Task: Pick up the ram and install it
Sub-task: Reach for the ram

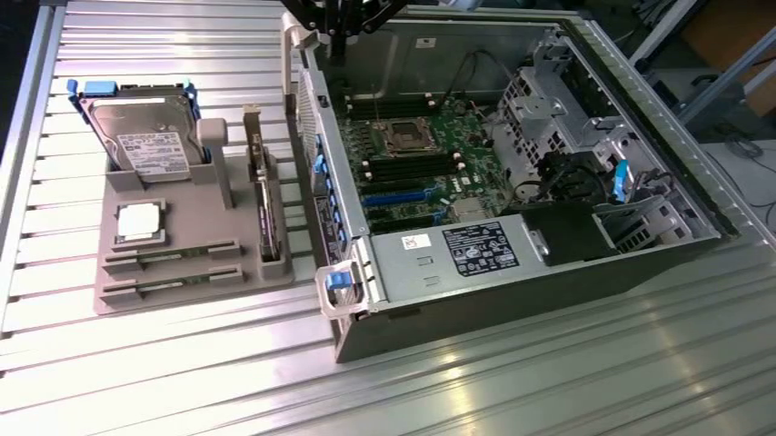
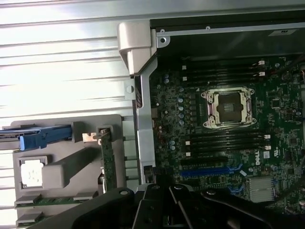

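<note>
The case (image 1: 485, 309) lies open upward, so the motherboard (image 1: 419, 173) can be reached from above, between the tall side wall (image 1: 318, 136) on the exterior view's left and the drive cage (image 1: 546, 100) and power supply (image 1: 479, 247) opposite. On the grey holder (image 1: 231, 218), the upright expansion card (image 1: 261, 182) and hard drive (image 1: 145, 141) stand over the low-lying ram (image 1: 170, 257). Bare tabletop (image 1: 546, 381) lies around.

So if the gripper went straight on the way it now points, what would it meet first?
The gripper would most likely meet the computer case's side wall, or the motherboard just inside it; depth is unclear.
</note>
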